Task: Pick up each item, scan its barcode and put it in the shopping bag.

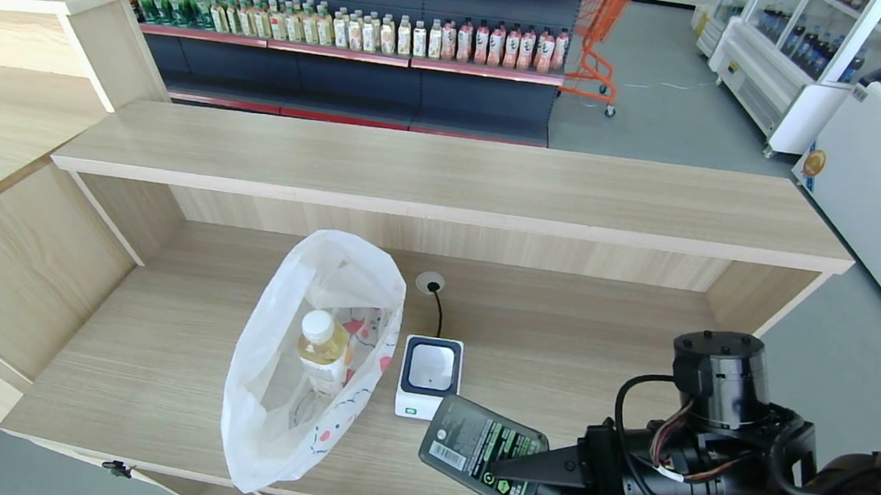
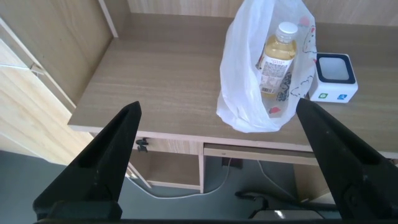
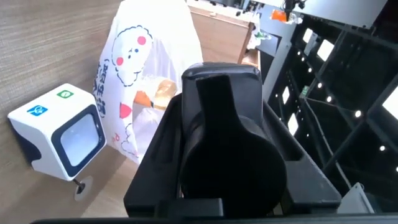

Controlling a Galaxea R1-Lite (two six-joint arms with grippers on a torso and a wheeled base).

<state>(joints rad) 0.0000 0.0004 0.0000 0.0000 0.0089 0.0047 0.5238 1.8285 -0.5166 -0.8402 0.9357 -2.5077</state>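
Note:
A dark grey pack [image 1: 479,452] with green print and a barcode label hangs well above the table, near its front edge, right of the scanner [image 1: 429,376]. My right gripper [image 1: 528,473] is shut on its right end. In the right wrist view the pack [image 3: 227,143] looks black between the fingers, with the scanner [image 3: 59,140] and bag [image 3: 143,56] beyond. The white shopping bag [image 1: 312,364] stands open left of the scanner, with a capped bottle [image 1: 320,345] of yellowish drink upright inside. My left gripper [image 2: 217,158] hangs open and holds nothing, out past the table's front edge, facing the bag [image 2: 249,93] and bottle [image 2: 277,59].
A raised counter ledge [image 1: 447,179] runs along the back, with wooden side walls at left [image 1: 18,271] and right. A black cable runs from the scanner to a grommet [image 1: 430,283]. Bare tabletop [image 1: 600,352] lies right of the scanner. Shelves of bottles stand behind.

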